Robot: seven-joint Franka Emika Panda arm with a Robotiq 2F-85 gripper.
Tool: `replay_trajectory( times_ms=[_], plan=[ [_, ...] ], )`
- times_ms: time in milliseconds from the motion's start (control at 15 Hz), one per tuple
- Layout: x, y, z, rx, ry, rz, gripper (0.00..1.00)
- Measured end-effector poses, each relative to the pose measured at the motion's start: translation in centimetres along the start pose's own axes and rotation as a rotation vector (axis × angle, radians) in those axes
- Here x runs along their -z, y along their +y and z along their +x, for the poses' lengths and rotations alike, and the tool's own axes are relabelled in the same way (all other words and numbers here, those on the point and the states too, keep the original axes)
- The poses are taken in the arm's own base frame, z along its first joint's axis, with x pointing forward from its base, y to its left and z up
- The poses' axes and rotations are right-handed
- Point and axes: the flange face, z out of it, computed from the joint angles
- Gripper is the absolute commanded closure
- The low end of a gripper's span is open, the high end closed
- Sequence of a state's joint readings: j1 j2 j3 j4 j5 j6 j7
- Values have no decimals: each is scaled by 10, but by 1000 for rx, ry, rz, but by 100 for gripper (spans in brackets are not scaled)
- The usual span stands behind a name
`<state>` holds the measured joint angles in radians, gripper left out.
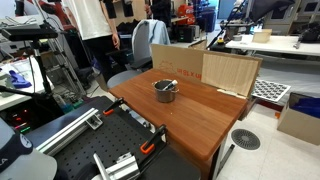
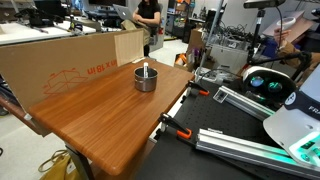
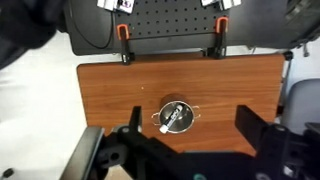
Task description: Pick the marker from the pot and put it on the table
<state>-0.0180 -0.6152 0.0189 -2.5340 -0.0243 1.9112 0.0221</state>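
Observation:
The small silver pot (image 3: 175,116) stands near the middle of the reddish-brown table (image 3: 110,95). It also shows in both exterior views (image 1: 165,90) (image 2: 146,78). The marker (image 3: 172,117) lies slanted inside the pot, pale with a darker end, and pokes above the rim in an exterior view (image 2: 146,68). My gripper (image 3: 195,130) is open and empty, high above the table. Its two dark fingers frame the pot, which lies closer to the left finger. The gripper's fingers show at the top edge of one exterior view.
Cardboard panels (image 1: 200,68) (image 2: 70,60) stand along one table edge. A black bench with rails (image 1: 100,140) (image 2: 230,120) and orange clamps (image 3: 125,32) adjoins the opposite edge. People and desks stand in the background (image 1: 95,20).

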Motion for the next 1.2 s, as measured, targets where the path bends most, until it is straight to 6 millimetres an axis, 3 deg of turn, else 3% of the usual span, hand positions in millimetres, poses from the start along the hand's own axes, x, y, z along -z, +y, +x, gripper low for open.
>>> replay_trajectory(
  times_ms=[667,1200],
  plan=[
    [-4,-1,0,-14,-10,18,0],
    [-54,-2,24,-253,-28,197,0]
  ],
)
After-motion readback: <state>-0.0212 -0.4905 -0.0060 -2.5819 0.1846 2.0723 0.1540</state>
